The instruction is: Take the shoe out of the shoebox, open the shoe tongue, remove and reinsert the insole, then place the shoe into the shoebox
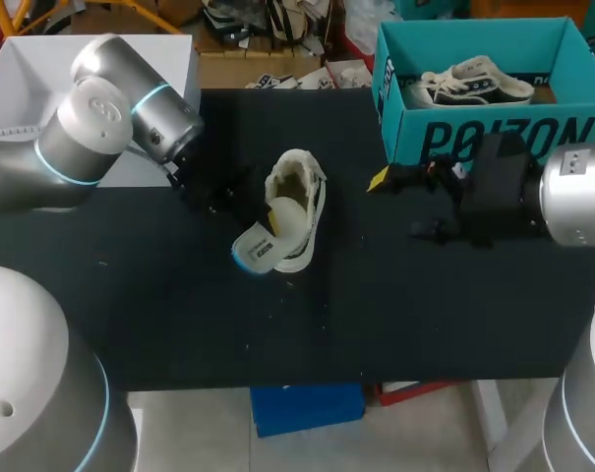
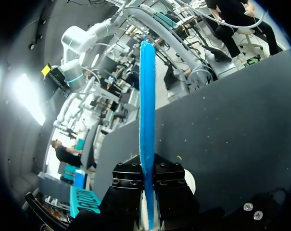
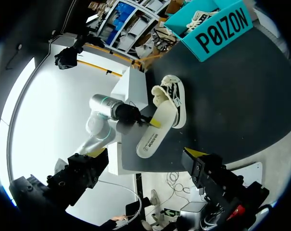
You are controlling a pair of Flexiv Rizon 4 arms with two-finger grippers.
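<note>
My left gripper (image 1: 270, 217) pinches the insole (image 1: 261, 248), half out of the shoe (image 1: 299, 197) just beside it on the table (image 1: 179, 324). My right gripper (image 3: 146, 155) hangs open. I think this is the insole step: next, hold tight and slide it in flat.

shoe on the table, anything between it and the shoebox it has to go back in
Yes. The right gripper hangs open over the table between the shoe and the shoebox, just before its front wall. Another shoe already lies inside the box. The insole sticks out of the shoe, in the left gripper.
</note>
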